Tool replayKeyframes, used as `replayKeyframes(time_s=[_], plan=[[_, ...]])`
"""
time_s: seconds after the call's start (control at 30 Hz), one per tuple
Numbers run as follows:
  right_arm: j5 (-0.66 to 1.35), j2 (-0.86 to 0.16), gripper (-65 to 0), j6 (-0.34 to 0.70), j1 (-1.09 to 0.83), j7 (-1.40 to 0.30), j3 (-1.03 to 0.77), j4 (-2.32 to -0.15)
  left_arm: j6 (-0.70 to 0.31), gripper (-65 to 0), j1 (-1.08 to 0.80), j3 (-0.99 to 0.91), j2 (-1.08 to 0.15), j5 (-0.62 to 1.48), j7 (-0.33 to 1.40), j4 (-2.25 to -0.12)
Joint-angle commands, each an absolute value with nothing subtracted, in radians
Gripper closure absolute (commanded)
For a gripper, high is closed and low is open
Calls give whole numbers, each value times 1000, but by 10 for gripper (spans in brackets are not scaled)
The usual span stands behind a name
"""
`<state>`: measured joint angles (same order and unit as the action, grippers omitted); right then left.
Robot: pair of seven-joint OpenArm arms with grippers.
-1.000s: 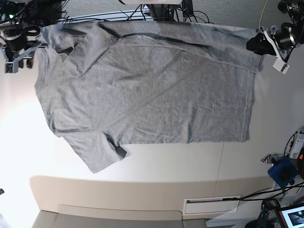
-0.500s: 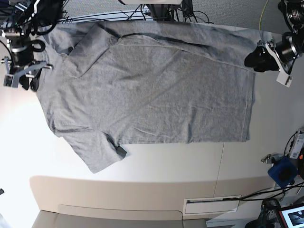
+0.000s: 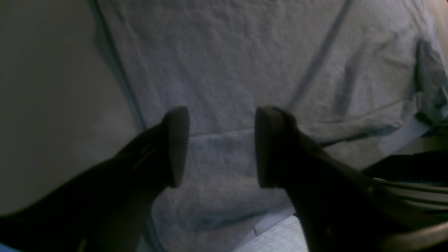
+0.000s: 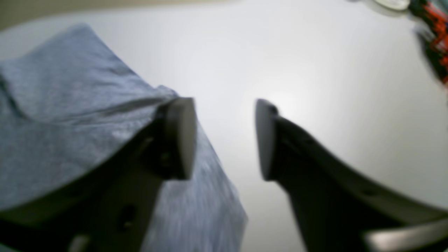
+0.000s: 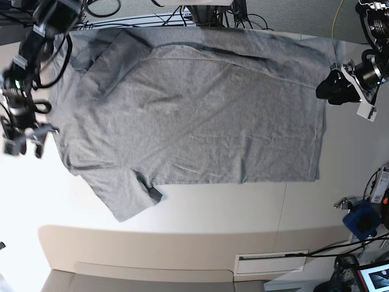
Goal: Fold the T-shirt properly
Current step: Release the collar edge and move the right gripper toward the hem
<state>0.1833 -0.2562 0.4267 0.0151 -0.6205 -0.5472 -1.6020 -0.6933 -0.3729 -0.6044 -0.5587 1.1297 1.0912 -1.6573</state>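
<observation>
- T-shirt (image 5: 188, 109): spread flat across the upper centre of the base view, long axis left to right.
- Left gripper (image 5: 331, 88): at the hem edge, upper right; jaws parted, nothing held.
- Right gripper (image 5: 23, 131): beside the collar end, left edge; jaws parted, empty.
- Lettering: not seen.
</observation>
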Motion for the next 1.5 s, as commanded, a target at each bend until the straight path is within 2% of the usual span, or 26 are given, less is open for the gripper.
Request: replayKeyframes(time_s=[0.0, 0.13, 0.3, 0.4, 0.53, 0.8, 1.23, 1.3, 1.33, 1.37, 1.43, 1.47], plan=[[175, -295, -334, 424, 79, -564, -524, -1545, -698, -312, -371, -614, -579, 1151, 1073, -1671], [161, -365, -352, 432, 295, -545, -415, -1216, -698, -312, -371, -614, -579, 1123, 1072, -1670], [160, -419, -353, 572, 522, -548, -304, -856, -698, -312, -371, -614, -579, 1118, 1073, -1669], [160, -430, -353, 640, 591, -582, -251, -719, -698, -312, -371, -614, -578, 1118, 1073, -1669], [159, -430, -352, 622, 580, -591, -223, -699, -698, -312, -371, -614, -575, 1115, 1073, -1669], [111, -429, -352, 503, 562, -495, -224, -699, -698, -312, -371, -614, -576, 1114, 1074, -1669], [111, -396, -351, 471, 398, -368, -224, -699, -698, -312, -368, -614, -575, 1114, 1058, -1669], [111, -396, -315, 470, 379, -319, -224, -699, -698, -312, -364, -614, -573, 1114, 1046, -1669], [112, -396, -266, 471, 374, -298, -224, -699, -698, -312, -361, -614, -573, 1114, 1047, -1669], [112, -396, -198, 471, 369, -280, -224, -699, -698, -312, -355, -614, -571, 1113, 1047, -1669], [111, -396, -22, 471, 368, -278, -224, -699, -698, -312, -337, -614, -564, 1093, 1046, -1669], [111, -397, 0, 471, 368, -281, -224, -699, -698, -312, -323, -614, -561, 1085, 1044, -1669]])
